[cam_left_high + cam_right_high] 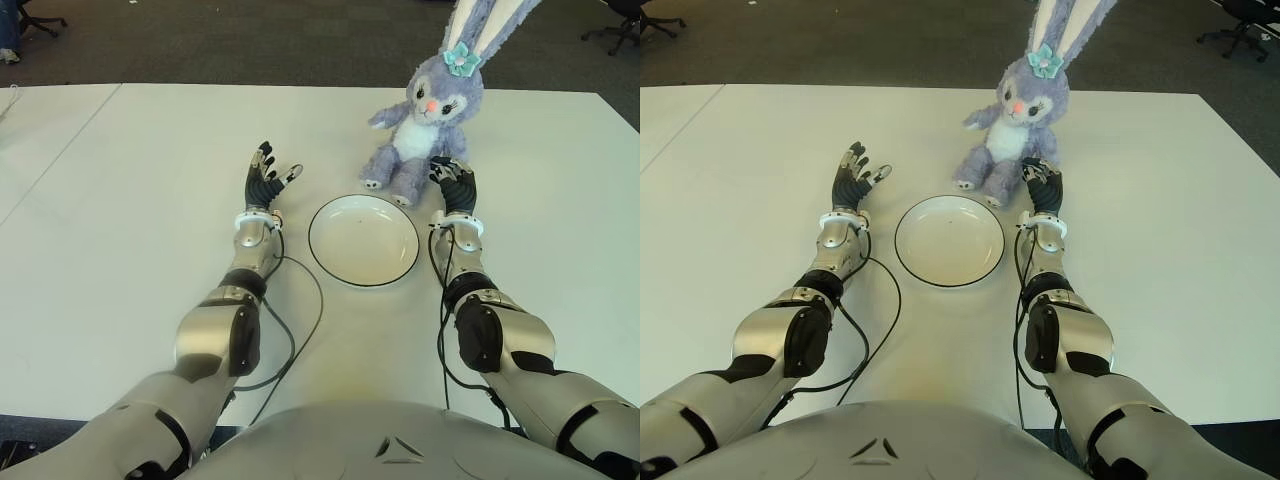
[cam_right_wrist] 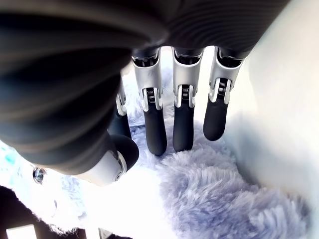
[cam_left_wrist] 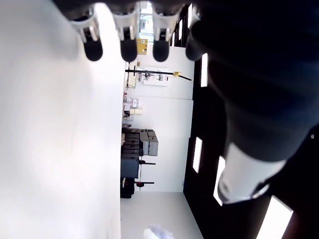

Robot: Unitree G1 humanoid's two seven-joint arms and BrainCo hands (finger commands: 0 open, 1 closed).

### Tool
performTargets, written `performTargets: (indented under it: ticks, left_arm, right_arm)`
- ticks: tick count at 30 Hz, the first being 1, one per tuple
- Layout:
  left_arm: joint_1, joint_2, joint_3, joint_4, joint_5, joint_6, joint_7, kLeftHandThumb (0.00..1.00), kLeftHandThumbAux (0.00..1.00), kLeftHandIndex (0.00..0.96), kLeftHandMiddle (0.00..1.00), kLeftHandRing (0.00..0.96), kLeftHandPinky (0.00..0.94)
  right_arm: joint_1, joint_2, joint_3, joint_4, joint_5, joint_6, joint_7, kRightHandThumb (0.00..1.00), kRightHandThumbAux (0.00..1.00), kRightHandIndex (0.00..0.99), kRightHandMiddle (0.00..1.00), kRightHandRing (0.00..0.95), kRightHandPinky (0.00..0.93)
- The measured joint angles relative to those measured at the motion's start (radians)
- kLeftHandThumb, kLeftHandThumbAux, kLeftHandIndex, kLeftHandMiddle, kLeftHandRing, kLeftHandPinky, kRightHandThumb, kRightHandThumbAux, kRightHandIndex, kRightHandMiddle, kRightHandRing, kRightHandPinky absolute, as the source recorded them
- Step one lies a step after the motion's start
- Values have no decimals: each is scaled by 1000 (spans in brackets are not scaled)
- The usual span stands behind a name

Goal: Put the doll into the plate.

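Robot torso: grey shell across the bottom edge of both eye views, nearest the camera; 2 arms run from it up the frame over the white table (image 1: 120, 180).

Plate (image 1: 363, 240): 1 round white dish with a dark rim, centre of frame between the 2 forearms, nothing in it. It lies just below the doll in the frame, so the carry looks short.

Doll (image 1: 428, 125): 1 purple plush rabbit with a white belly and a teal flower between its ears, seated upright at upper right of centre and facing the robot. Its feet sit just above the plate's upper right rim, apart from it. Not yet in the plate.

Right hand (image 1: 455, 186): right of the plate, fingertips (image 2: 183, 130) reaching the doll's lower side. The wrist view shows 4 fingers extended over purple fur with the thumb apart; spread, nothing clasped. This reads as the approach before a grasp, and the soft, upright body may tip away if pushed rather than enclosed.

Left hand (image 1: 265, 182): left of the plate at centre frame, fingers straight and splayed, holding nothing; idle.
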Motion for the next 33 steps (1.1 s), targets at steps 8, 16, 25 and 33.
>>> performTargets:
  ticks: [8,16,25,33]
  left_arm:
    - [0,0,0,0,0,0,0,76,809,0,0,0,15]
    - [0,0,4,0,-2,0,-3,78,789,0,0,0,4]
    - [0,0,1,0,-1,0,-3,67,800,0,0,0,5]
    - [0,0,0,-1,-1,0,-3,70,788,0,0,0,0]
  right_arm:
    - [0,0,0,0,0,0,-1,685,737,402,282,279,270]
    - [-2,1,1,0,-1,0,-25,294,692,169,111,123,106]
    - [-16,12,17,8,-23,0,-167,111,564,1,7,14,14]
    - [-33,33,37,15,-41,-12,-252,113,475,0,0,0,0]
